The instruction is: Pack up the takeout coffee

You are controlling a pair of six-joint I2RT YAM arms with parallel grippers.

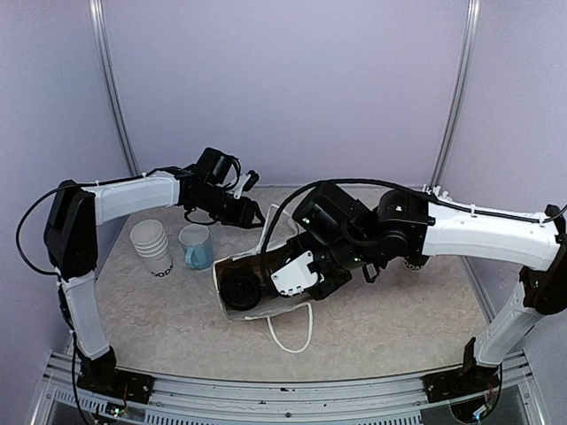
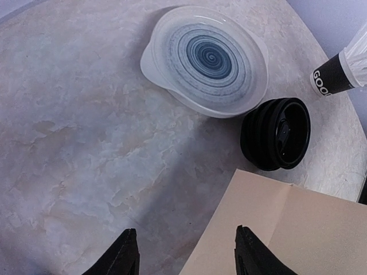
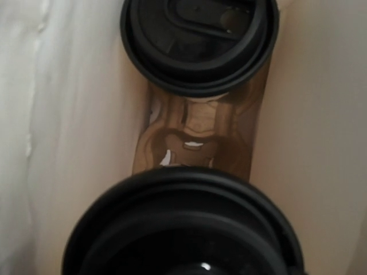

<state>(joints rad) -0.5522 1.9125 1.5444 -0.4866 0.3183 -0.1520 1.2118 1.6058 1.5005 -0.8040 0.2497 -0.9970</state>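
Where the marbled table (image 1: 372, 336) is seen from above, a white bag (image 1: 257, 312) with loop handles is set near the middle, its open mouth showing toward the left. The takeout coffee (image 1: 239, 288) is placed in that mouth, with only its round black lid visible. The right gripper (image 1: 288, 279) is held just beside it, over the bag. Its fingers are hidden, so it cannot be told whether its jaws are spread or closed on something.

From the right wrist, a second black lid (image 3: 183, 229) is seen very close, filling the lower frame.

The left gripper (image 2: 186, 258) is held near the table's far side, jaws spread, with nothing between them. Below it is the corner of a beige paper panel (image 2: 287, 229). Beyond are a blue-spiralled plate (image 2: 203, 60), a stack of black lids (image 2: 276, 134) and a black-banded cup (image 2: 338, 69). At the left, nested white cups (image 1: 151, 246) and a light-blue mug (image 1: 197, 246) are stood side by side.
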